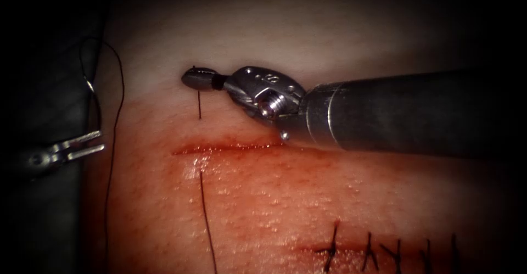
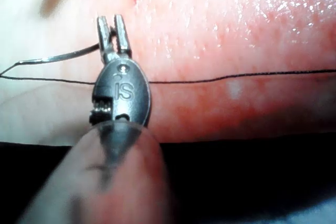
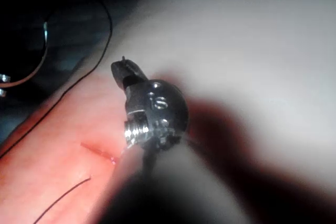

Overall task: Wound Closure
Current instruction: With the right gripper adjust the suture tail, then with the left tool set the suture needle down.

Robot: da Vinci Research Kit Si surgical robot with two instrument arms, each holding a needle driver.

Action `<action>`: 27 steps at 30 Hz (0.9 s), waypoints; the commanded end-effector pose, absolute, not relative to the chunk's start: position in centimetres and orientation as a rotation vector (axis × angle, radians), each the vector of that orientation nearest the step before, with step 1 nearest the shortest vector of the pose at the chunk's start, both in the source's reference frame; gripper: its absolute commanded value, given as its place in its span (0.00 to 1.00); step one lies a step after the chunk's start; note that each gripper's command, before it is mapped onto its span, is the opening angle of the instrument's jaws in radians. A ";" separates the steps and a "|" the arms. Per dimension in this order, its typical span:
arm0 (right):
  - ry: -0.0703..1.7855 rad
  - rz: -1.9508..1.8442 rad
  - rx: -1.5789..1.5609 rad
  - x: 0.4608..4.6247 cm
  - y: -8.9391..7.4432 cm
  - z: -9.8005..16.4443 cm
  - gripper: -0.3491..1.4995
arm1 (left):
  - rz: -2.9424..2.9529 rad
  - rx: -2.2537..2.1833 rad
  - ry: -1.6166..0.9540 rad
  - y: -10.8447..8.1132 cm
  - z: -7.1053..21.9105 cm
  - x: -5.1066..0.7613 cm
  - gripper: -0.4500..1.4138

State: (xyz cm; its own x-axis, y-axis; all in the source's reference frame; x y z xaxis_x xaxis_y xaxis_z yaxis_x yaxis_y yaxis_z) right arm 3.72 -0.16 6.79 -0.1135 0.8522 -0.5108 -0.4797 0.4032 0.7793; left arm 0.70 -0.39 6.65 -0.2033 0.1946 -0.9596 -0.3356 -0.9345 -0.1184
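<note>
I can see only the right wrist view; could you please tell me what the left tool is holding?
Observer: The left tool holds the needle near its tip end, left of the cut, not in the tissue.
Operator: And my right tool?
Observer: The right tool is shut on the thread, which enters the tissue above the cut.
Operator: Anything else nearby?
Observer: Finished stitches lie lower right.

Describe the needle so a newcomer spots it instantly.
From the cut across the tissue, look left, off the tissue's edge, to the left tool. Its fingers hold one end of the needle, clear of tissue; the right tool holds thread. Unlike dark limp thread, the needle is a bright stiff arc.
</note>
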 end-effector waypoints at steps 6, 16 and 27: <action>1.237 1.172 0.386 3.77 -0.1 6.8 0.00 | 2.196 -1.729 0.163 -0.4 6.7 0.64 0.00; 1.305 1.053 0.326 3.53 -0.2 6.7 0.90 | 2.180 -1.739 0.138 -0.1 6.8 0.57 0.00; 1.460 0.858 0.247 2.39 -0.4 6.3 0.94 | 2.223 -1.633 0.196 0.8 7.5 0.29 0.00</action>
